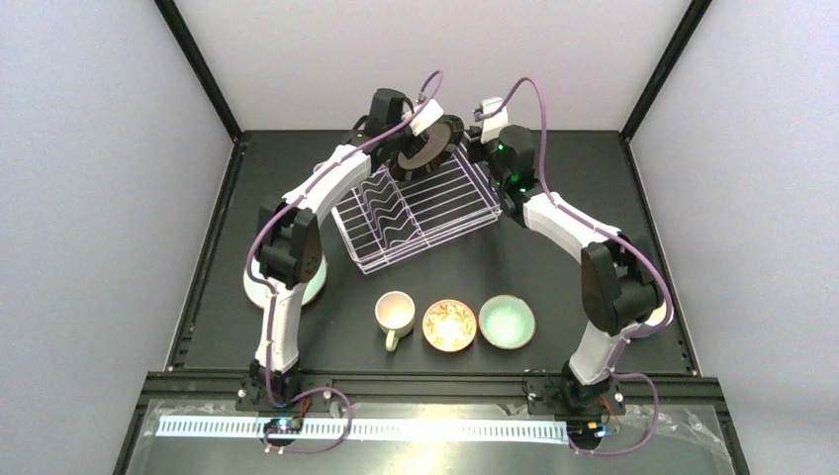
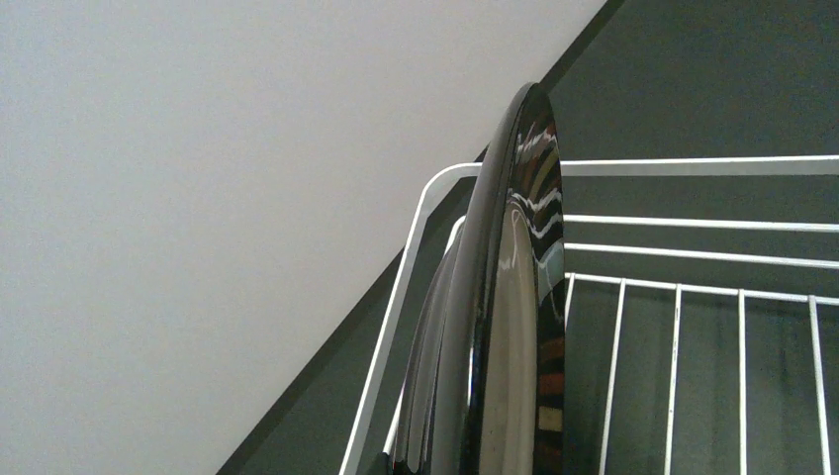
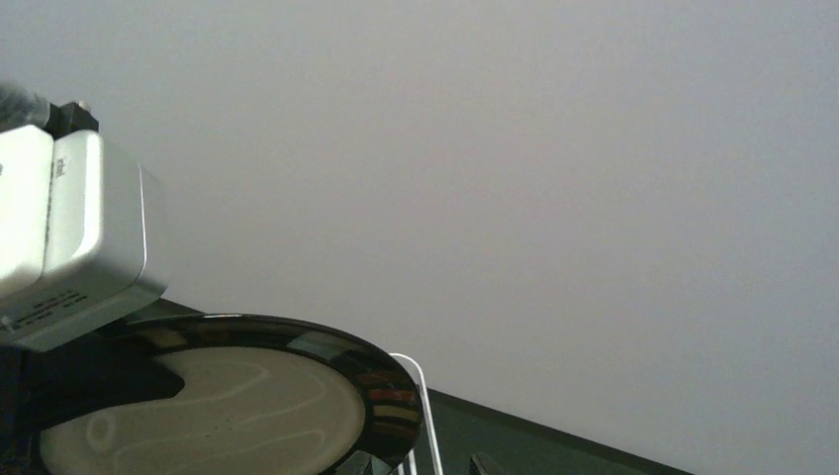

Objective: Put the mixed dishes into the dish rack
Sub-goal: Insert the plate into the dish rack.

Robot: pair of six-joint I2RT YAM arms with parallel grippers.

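Dish rack [image 1: 445, 198]: white wire basket at centre of the top view, set at a diagonal on the dark table [image 1: 554, 287]. Wavy dividers toward its left half, straight wires toward the right. No dish lying flat inside.

Cream plate with dark striped rim [image 1: 427, 148]: upper centre of the top view, at the rack's far corner, tilted on edge. Seen edge-on from the left wrist [image 2: 505, 297], rising from bottom centre of that frame, just inside the corner of the rack rim [image 2: 693, 164]; lower edge hidden. From the right wrist [image 3: 228, 406], cream face and glossy dark rim at lower left.

Left gripper [image 1: 416, 143]: clamped on that plate, judging by the top view; own fingers outside the wrist frame.

Right gripper [image 1: 475, 134]: just right of the plate, near the rack's far right corner. Fingers apart or together: cannot tell. Contact with the plate: cannot tell.

Teal flower plate [image 1: 253, 289]: left of the rack on the table, mostly hidden under the left arm.

Row below the rack, left to right: cream mug [image 1: 394, 315], red-orange bowl [image 1: 449, 325], mint bowl [image 1: 507, 322]. All upright, each just beside the next, well apart from the rack.
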